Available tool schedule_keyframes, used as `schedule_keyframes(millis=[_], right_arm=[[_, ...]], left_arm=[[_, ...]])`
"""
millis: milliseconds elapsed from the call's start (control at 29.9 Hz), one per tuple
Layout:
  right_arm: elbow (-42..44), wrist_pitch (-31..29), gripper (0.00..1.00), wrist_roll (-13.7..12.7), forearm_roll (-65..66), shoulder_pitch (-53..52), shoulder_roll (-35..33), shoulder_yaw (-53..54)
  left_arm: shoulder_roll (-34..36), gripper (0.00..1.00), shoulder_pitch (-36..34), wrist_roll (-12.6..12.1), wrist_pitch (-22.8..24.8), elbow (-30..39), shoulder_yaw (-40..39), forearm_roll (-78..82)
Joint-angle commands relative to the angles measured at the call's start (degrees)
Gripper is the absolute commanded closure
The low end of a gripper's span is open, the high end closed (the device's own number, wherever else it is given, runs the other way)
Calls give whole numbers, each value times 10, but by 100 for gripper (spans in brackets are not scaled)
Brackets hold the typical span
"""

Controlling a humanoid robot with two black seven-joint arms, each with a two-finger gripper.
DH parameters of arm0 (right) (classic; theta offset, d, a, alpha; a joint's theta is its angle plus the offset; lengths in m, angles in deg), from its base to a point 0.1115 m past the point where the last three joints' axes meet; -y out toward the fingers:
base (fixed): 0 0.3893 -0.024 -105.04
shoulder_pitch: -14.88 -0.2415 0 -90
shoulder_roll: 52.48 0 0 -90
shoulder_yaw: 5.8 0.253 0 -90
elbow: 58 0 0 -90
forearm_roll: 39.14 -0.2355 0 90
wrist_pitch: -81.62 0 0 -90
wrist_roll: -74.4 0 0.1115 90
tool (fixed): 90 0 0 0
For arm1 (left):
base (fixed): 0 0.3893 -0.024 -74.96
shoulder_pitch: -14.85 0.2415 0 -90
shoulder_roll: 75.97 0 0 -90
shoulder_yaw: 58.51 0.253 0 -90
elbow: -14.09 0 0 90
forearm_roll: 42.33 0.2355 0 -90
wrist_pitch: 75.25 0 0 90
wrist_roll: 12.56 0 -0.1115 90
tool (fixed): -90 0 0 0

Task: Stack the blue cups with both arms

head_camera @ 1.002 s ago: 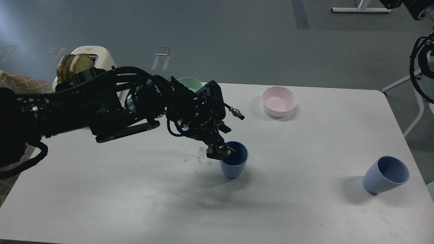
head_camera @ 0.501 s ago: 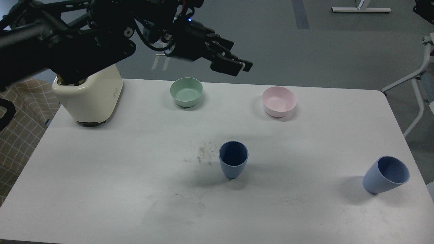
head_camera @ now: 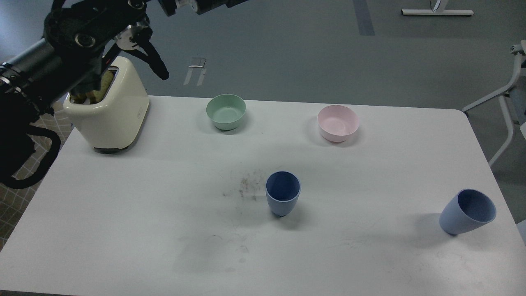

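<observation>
One blue cup (head_camera: 283, 193) stands upright in the middle of the white table (head_camera: 164, 213), with nothing holding it. The second blue cup (head_camera: 467, 212) stands near the right edge, also upright. My left arm (head_camera: 70, 45) rises over the table's far left corner and runs out past the top edge of the view, so its gripper is out of view. My right arm and its gripper are out of view.
A cream toaster (head_camera: 109, 111) with bread in it stands at the far left. A mint-green bowl (head_camera: 226, 111) and a pink bowl (head_camera: 338, 122) sit along the far edge. Dark crumbs (head_camera: 246, 185) lie left of the middle cup.
My left arm has let go of the middle cup's rim, lifted up and back to the far left, and its gripper has left the view. Both cups stay put.
</observation>
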Motion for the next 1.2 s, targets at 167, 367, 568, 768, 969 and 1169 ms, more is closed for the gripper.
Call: schedule_keyframes(millis=[167, 367, 568, 768, 969, 1169], right_arm=[[-19, 47, 1, -1, 181, 12, -14, -123], [-10, 65, 7, -5, 206, 13, 5, -153], [-1, 67, 10, -16, 202, 14, 40, -153], [29, 81, 10, -19, 195, 21, 86, -153], [51, 85, 14, -21, 194, 40, 123, -152], [51, 90, 15, -21, 162, 49, 143, -152]], left_arm=[[-12, 5, 32, 2, -5, -4, 0, -55], [-21, 5, 38, 3, -5, -4, -2, -55], [-27, 5, 40, 3, -5, -3, -2, -55], [-26, 5, 43, 3, -4, 0, -2, -55], [-23, 5, 44, 3, -4, 0, -2, -55], [-21, 5, 44, 3, -1, 1, -2, -55]])
